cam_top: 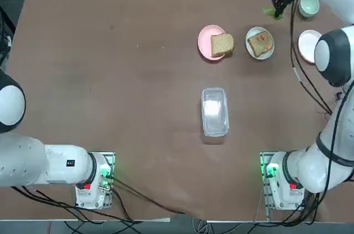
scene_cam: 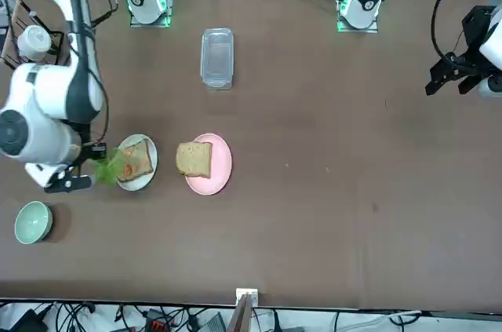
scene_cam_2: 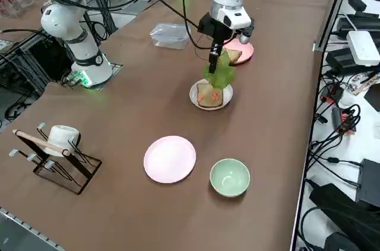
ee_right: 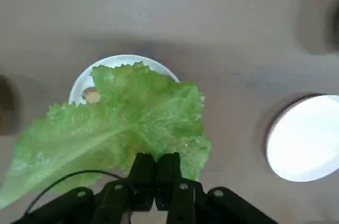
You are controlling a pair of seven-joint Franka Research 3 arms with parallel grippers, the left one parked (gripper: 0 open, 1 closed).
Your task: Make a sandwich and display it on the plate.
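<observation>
My right gripper [scene_cam_2: 213, 64] hangs above the table, shut on the side edge of a green lettuce leaf [scene_cam_2: 220, 75]. In the wrist view the leaf [ee_right: 122, 123] spreads out from the closed fingertips [ee_right: 156, 164] and covers most of the small white plate [ee_right: 123, 60] below. That plate [cam_top: 248, 39] carries one toasted bread slice [cam_top: 260, 43] with a red-orange smear. A second bread slice [cam_top: 222, 45] lies on the pink plate [cam_top: 204, 40] beside it. In the top view the leaf [cam_top: 270, 12] sits slightly beyond and to the right of the white plate.
A clear plastic container [cam_top: 214, 111] lies mid-table. A pale green bowl [scene_cam_2: 230, 177] and another round plate [scene_cam_2: 170, 159] sit at the right end. A wire rack with a white mug [scene_cam_2: 59, 138] stands near that corner. Cables run along the far edge.
</observation>
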